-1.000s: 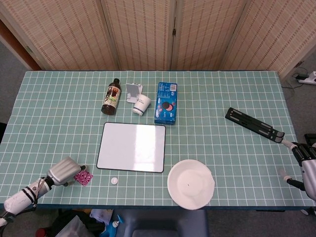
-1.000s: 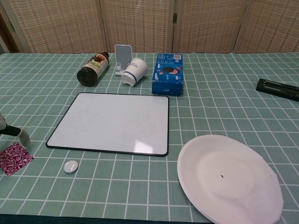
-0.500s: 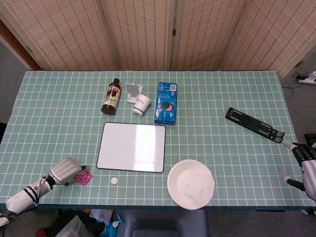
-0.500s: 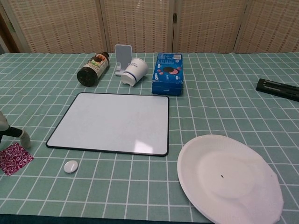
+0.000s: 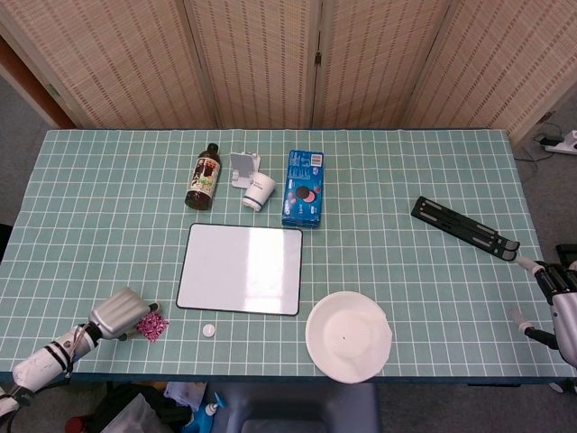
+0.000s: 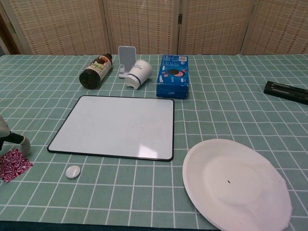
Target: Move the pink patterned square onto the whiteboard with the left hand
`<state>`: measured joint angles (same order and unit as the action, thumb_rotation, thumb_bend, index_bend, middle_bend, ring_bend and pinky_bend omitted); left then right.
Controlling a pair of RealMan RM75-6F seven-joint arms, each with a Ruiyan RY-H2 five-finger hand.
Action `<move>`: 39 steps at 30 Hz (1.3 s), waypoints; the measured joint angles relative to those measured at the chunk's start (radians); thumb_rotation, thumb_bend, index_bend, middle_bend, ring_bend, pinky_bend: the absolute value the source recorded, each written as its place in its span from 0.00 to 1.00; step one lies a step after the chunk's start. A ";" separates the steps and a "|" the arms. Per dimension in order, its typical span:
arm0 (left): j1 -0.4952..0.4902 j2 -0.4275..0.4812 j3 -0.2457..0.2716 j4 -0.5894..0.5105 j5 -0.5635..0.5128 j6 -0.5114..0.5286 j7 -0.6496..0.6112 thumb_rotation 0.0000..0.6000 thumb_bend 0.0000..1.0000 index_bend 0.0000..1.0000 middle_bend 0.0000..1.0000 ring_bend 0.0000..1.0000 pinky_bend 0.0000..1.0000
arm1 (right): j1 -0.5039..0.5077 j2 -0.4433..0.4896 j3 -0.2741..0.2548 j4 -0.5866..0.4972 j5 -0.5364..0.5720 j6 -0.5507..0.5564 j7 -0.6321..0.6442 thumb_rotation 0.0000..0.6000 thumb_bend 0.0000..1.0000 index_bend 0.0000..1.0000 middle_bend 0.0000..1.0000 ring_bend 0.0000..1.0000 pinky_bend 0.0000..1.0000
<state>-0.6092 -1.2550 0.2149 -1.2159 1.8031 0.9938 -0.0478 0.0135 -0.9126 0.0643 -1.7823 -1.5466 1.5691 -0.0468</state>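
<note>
The pink patterned square (image 5: pixel 152 326) lies flat on the counter (image 5: pixel 415 271) near the front left corner, well apart from the whiteboard (image 5: pixel 241 269), which sits further in toward the middle. The left hand (image 5: pixel 117 313) is just beside the square on its outer side, with a fingertip (image 6: pixel 24 144) at or above the square's far edge in the chest view; whether it touches cannot be told, and whether the hand is open or closed on anything is not clear from either view. The square is not lifted. The right hand (image 5: pixel 557 296) hovers over the far right edge of the counter, fingers apart, holding nothing, clear of the black folded stand (image 5: pixel 464 227). Judged by appearance, the square is thin, light and probably soft or flexible, like a folded cloth or a foil packet. It offers no height to wrap around, so a pinch at an exposed edge or corner looks the sound option, possibly after sliding it toward the counter's front edge. It may flop or slip in a loose pinch. The small white disc (image 5: pixel 208 330) lies between the square and the whiteboard's near corner and should be avoided during transfer.
</note>
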 measured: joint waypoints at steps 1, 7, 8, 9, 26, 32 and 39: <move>0.001 -0.001 0.000 0.001 -0.001 0.002 -0.001 1.00 0.22 0.33 0.99 0.97 0.94 | 0.000 0.000 0.000 0.000 0.000 0.000 0.000 1.00 0.19 0.20 0.26 0.23 0.27; 0.007 -0.010 0.004 0.012 -0.007 0.009 -0.013 1.00 0.22 0.33 0.99 0.96 0.94 | -0.002 0.002 0.000 -0.002 0.000 0.002 -0.001 1.00 0.19 0.20 0.26 0.23 0.27; 0.007 -0.011 0.004 0.013 -0.008 0.010 -0.014 1.00 0.22 0.33 0.99 0.96 0.94 | -0.002 0.002 0.000 -0.002 -0.001 0.003 -0.001 1.00 0.19 0.20 0.26 0.23 0.27; 0.008 -0.013 0.005 0.015 -0.009 0.010 -0.015 1.00 0.22 0.33 0.99 0.96 0.94 | -0.002 0.002 0.000 -0.002 -0.001 0.003 -0.001 1.00 0.19 0.20 0.26 0.23 0.27; 0.010 -0.021 0.010 0.024 -0.017 0.019 -0.032 1.00 0.28 0.39 0.99 0.97 0.94 | -0.004 0.005 0.001 -0.005 -0.002 0.006 -0.002 1.00 0.19 0.20 0.26 0.23 0.27; 0.013 -0.017 0.010 0.024 -0.021 0.026 -0.036 1.00 0.29 0.40 0.99 0.97 0.94 | -0.005 0.005 0.001 -0.007 -0.003 0.007 -0.004 1.00 0.19 0.20 0.26 0.23 0.27; 0.019 0.002 0.007 0.016 -0.025 0.049 -0.041 1.00 0.29 0.40 0.99 0.97 0.94 | -0.004 0.004 0.002 -0.007 -0.005 0.008 -0.003 1.00 0.19 0.20 0.26 0.23 0.27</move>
<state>-0.5900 -1.2525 0.2218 -1.2002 1.7785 1.0429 -0.0885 0.0093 -0.9089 0.0664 -1.7892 -1.5512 1.5774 -0.0500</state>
